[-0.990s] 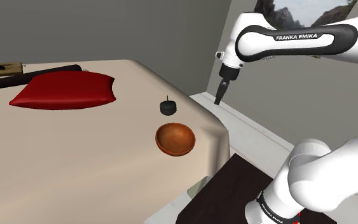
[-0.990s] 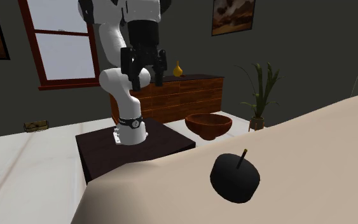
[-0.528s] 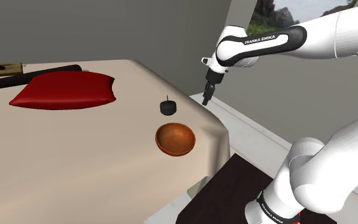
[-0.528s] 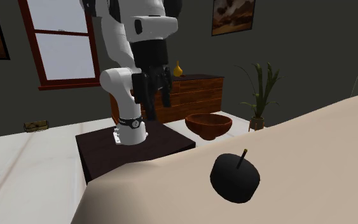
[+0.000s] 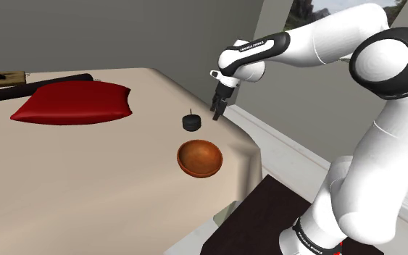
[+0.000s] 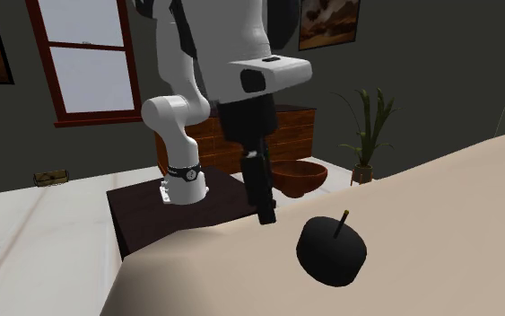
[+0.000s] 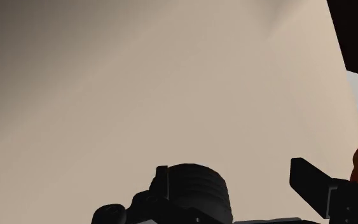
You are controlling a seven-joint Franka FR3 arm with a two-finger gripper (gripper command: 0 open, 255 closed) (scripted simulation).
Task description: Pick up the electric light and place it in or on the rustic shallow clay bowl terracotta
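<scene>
The electric light [image 5: 190,122], a squat black round body with a thin stem standing upright from its top, sits on the beige bed [image 5: 86,181] close to the corner. The reddish-brown shallow bowl [image 5: 200,158] rests on the same surface, near the light but not touching it, on the side towards the stand.

The black fingers [image 5: 216,111] hang above the bed's edge and point downwards. In the wrist view one finger [image 7: 314,184] stands well out from the middle, so I judge them open, with nothing between them.

The coming move turns on one offset. In the shoulder view the light lies to the left of the fingers and a little lower; in the second exterior view the light [image 6: 332,251] lies to the right of the fingers [image 6: 265,212] and below their tips. The body is round, so it has no long axis to line up with. The stem marks its centre, and the fingers probably need to travel sideways over it before descending
</scene>
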